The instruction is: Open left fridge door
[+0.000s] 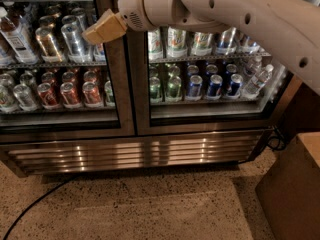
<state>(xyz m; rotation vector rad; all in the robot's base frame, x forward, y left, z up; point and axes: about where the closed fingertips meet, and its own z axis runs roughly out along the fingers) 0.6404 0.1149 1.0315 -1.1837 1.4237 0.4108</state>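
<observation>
The fridge (pixel 134 109) fills the upper part of the camera view and stands on a speckled floor (pixel 150 209). The white arm (pixel 240 14) enters from the upper right and runs leftward and slightly upward across the top of the right door (pixel 210 74), ending in a rounded wrist in front of the post between the two doors. The left fridge door (pixel 60 74) occupies the left half of the fridge and lies flush with its twin, closed. A louvred steel grille (pixel 135 154) spans the base under both doors. A brown box (pixel 295 189) stands on the floor at the lower right. The tan pincer (pixel 95 32) projects from the wrist to the left and slightly downward, in front of the right edge of the left fridge door at upper-shelf height; it is released, and whether it touches the door cannot be determined. Red and silver cans (pixel 70 94) fill the lower left shelf; green and blue cans (pixel 195 86) fill the lower right shelf. A bottle (pixel 15 34) with a white label stands at the upper left. Writing on cans and labels is too small to read. A black cable (pixel 35 204) curves across the floor at lower left.
</observation>
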